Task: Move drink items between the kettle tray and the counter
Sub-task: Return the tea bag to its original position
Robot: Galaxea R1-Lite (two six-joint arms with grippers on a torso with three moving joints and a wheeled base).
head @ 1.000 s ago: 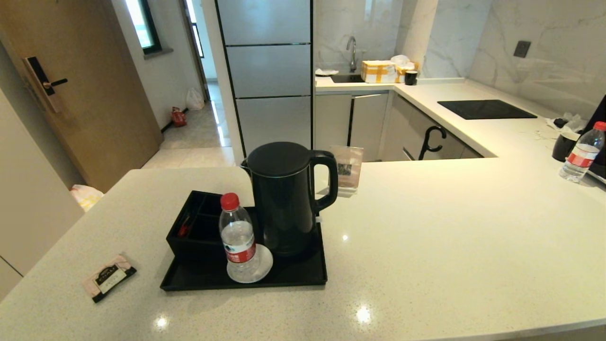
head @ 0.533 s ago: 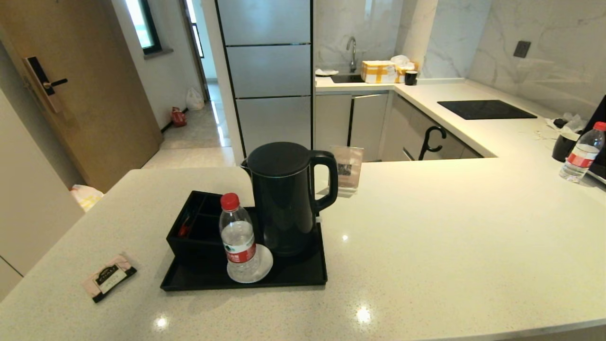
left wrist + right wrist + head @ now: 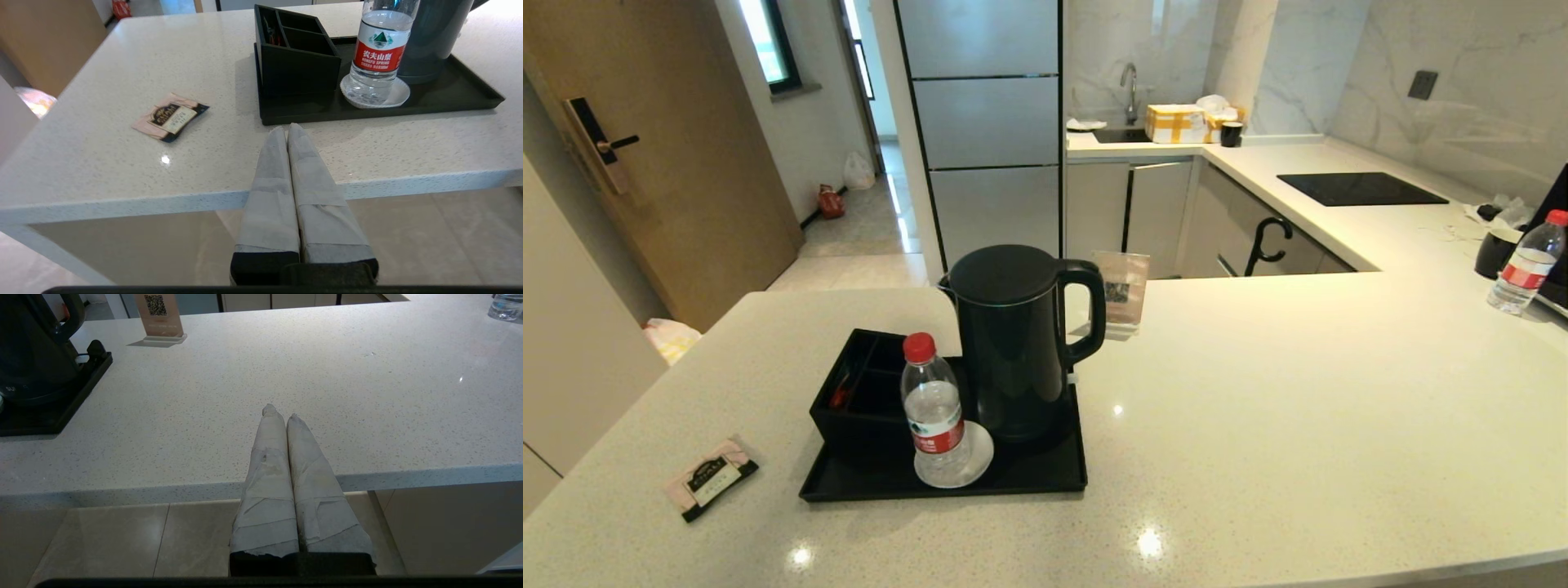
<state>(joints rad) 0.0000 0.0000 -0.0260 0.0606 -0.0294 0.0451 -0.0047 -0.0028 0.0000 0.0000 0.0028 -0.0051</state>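
The black kettle [image 3: 1013,343] stands upright on the black tray [image 3: 1045,478], its handle to the right. A divided black box [image 3: 862,392] fills the tray's left part. On the white counter [image 3: 1298,392], left of the tray, lies the pale-pink tea sachet [image 3: 711,478], also visible in the left wrist view as the sachet [image 3: 170,116]. My left gripper [image 3: 286,127] is shut and empty, just before the counter's near edge, facing the tray [image 3: 461,98]. My right gripper [image 3: 280,412] is shut and empty, facing bare counter right of the kettle [image 3: 32,347]. Neither arm shows in the head view.
A clear red-capped bottle [image 3: 934,408] stands on a white coaster at the tray's front. A small QR-code card stand [image 3: 1121,294] sits behind the kettle. A second bottle [image 3: 1525,263] and a dark cup [image 3: 1496,251] stand far right, near the black hob [image 3: 1360,188].
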